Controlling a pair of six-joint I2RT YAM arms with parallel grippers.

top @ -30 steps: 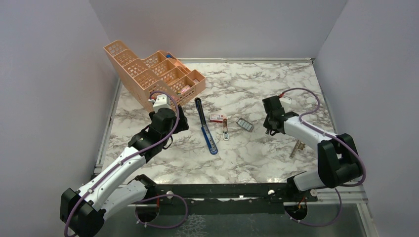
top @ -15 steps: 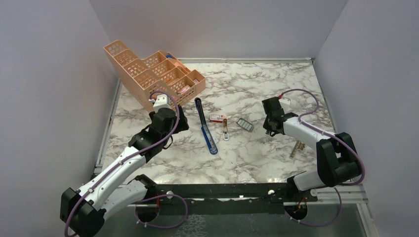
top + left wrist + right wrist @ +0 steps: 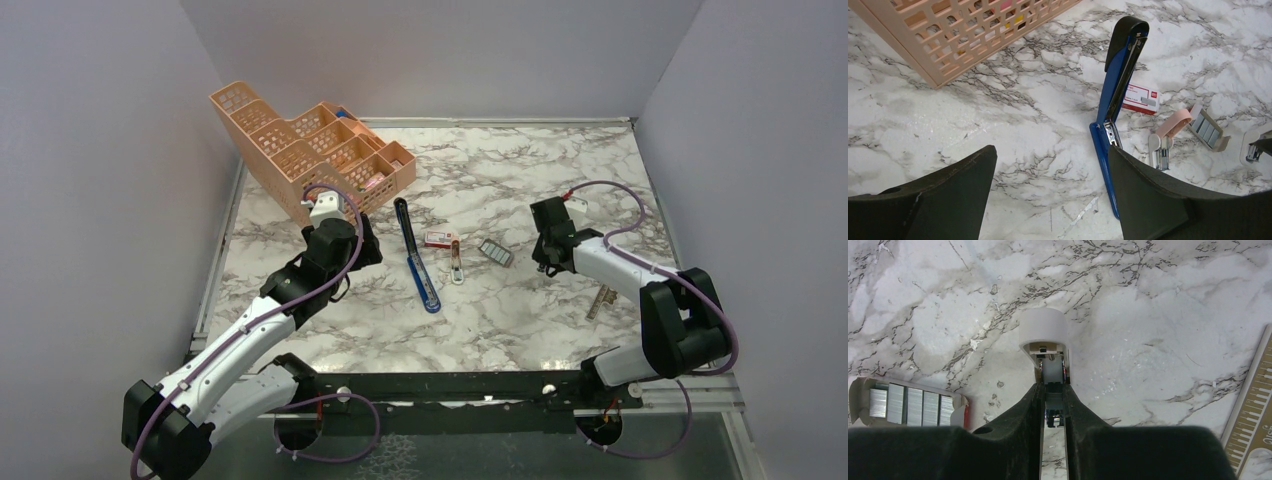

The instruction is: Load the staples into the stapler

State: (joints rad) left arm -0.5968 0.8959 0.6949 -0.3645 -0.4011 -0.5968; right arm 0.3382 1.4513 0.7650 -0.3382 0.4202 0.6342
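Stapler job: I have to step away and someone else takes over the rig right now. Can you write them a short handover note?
Left gripper: open, empty, hovering over the table to the left of the stapler.
Right gripper: nearly shut at a small, open white stapler, not the staples.
Stapler: lies opened out on the table, metal channel exposed.
Staples: in their open tray on the table, between the stapler and the right gripper.
Done: stapler is open.
Left: pick up the staples, set them in the channel, close the stapler.
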